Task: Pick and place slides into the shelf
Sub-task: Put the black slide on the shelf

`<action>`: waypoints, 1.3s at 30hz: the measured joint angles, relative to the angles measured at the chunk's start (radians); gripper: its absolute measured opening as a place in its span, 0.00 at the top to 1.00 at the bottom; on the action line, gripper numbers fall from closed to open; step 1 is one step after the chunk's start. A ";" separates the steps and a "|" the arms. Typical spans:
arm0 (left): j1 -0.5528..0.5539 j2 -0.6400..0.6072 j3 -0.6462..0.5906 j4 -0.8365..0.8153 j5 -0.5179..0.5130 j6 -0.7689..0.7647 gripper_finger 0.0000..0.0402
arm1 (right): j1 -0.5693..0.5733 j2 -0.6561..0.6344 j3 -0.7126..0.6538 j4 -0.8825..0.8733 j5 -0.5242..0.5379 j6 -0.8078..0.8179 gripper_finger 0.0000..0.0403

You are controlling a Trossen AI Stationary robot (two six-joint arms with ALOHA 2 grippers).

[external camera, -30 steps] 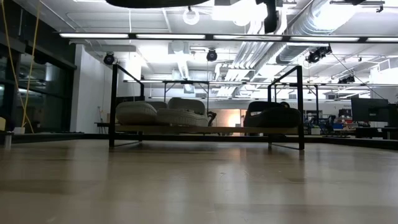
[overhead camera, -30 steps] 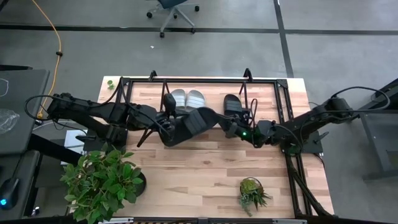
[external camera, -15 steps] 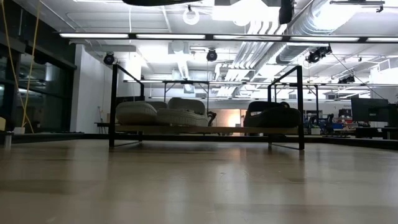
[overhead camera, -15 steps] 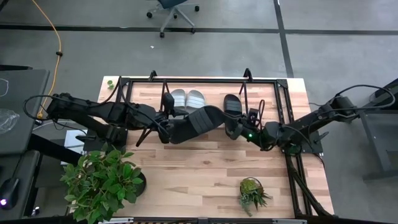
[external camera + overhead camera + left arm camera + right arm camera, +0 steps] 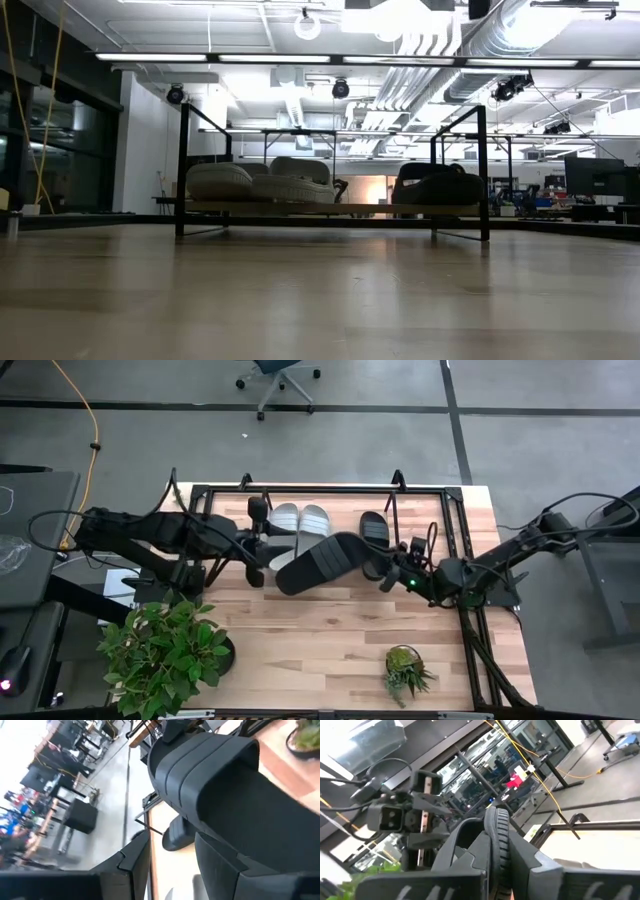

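A light wood table (image 5: 330,640) stands on a grey floor, with two potted plants at its near edge. At its far side sits the low black-tube shelf (image 5: 300,490), holding a light grey pair of slides (image 5: 300,520) and one black slide (image 5: 373,528). The fourth black slide sandal (image 5: 322,563) hangs tilted above the table, between both arms. The left gripper (image 5: 268,547) holds nothing, jaws partly spread; the right gripper (image 5: 385,575) pinches one end of the slide, jaws nearly closed.
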 joint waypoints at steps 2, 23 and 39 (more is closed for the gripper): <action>0.000 0.000 0.015 -0.025 0.022 -0.055 0.65 | 0.010 -0.011 0.000 0.000 0.004 -0.023 0.96; 0.198 0.053 0.035 -0.109 0.425 -0.472 0.64 | 0.021 -0.183 0.000 -0.172 -0.115 -0.150 0.96; 0.198 0.103 0.035 -0.007 0.505 -0.654 0.64 | -0.065 -0.309 0.000 -0.434 -0.265 -0.139 0.96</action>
